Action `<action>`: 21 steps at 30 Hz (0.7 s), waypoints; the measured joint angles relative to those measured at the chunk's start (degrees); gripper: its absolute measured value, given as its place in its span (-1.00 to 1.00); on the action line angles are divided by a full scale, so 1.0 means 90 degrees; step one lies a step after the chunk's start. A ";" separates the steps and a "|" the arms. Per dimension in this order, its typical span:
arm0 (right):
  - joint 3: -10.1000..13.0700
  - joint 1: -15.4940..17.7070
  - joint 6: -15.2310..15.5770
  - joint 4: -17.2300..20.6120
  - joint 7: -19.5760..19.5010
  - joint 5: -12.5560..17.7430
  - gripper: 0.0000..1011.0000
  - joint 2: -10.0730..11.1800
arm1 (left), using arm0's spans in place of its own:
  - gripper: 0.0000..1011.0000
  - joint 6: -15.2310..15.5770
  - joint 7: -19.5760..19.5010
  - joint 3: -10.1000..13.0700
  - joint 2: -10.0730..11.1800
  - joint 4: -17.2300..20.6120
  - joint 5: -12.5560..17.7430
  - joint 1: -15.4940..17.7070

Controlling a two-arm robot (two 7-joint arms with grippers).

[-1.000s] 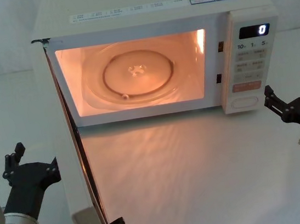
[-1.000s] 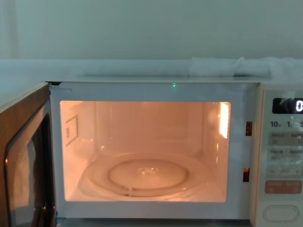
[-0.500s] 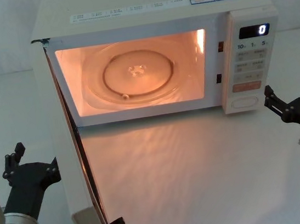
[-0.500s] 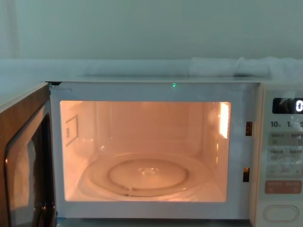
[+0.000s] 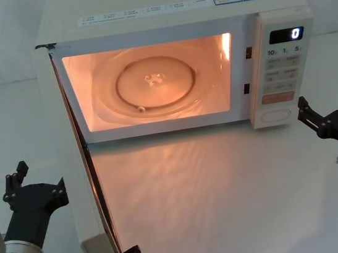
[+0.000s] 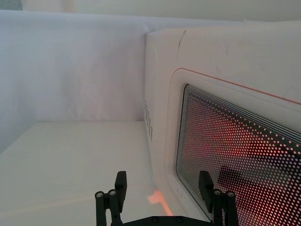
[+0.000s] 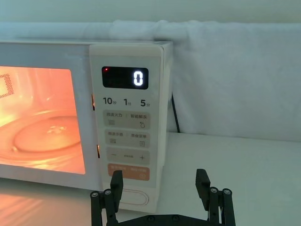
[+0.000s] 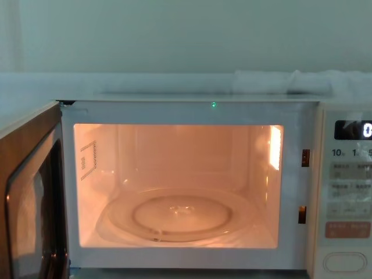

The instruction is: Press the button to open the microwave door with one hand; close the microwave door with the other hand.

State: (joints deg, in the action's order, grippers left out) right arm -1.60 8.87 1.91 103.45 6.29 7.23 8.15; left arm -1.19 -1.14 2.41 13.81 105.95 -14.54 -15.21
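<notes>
Left gripper [image 5: 34, 179] lower left, fingers spread, empty, just outside door [image 5: 76, 176] | door swung fully open, left of frame | advice: push flat on outer panel, follow hinge arc | right gripper [image 5: 330, 108] spread, empty, near button [image 5: 273, 114] | microwave [image 5: 167, 14] lit.

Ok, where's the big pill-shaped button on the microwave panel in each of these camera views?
Head view: the button sits lowest on the control panel, just ahead of the right gripper.
Chest view: button at the lower right corner.
Right wrist view: button between the fingers.
Left wrist view: not in it.
Shared landmark: the black display reading 0.
</notes>
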 joint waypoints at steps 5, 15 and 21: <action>0.0000 0.0000 0.0000 0.0000 0.0000 0.0000 0.98 0.0000 | 0.85 0.0000 0.0000 0.0000 0.0000 0.0000 0.0000 0.0000; 0.0000 0.0000 0.0000 0.0000 0.0000 0.0000 0.98 0.0000 | 0.30 0.0000 0.0000 0.0000 0.0000 0.0000 0.0000 0.0000; 0.0000 0.0000 0.0000 0.0000 0.0000 0.0000 0.98 0.0000 | -0.11 0.0000 0.0000 0.0000 0.0000 0.0000 0.0000 0.0000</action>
State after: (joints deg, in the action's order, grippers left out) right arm -1.59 8.87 1.91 103.45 6.29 7.23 8.15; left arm -1.19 -1.14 2.41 13.81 105.95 -14.55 -15.21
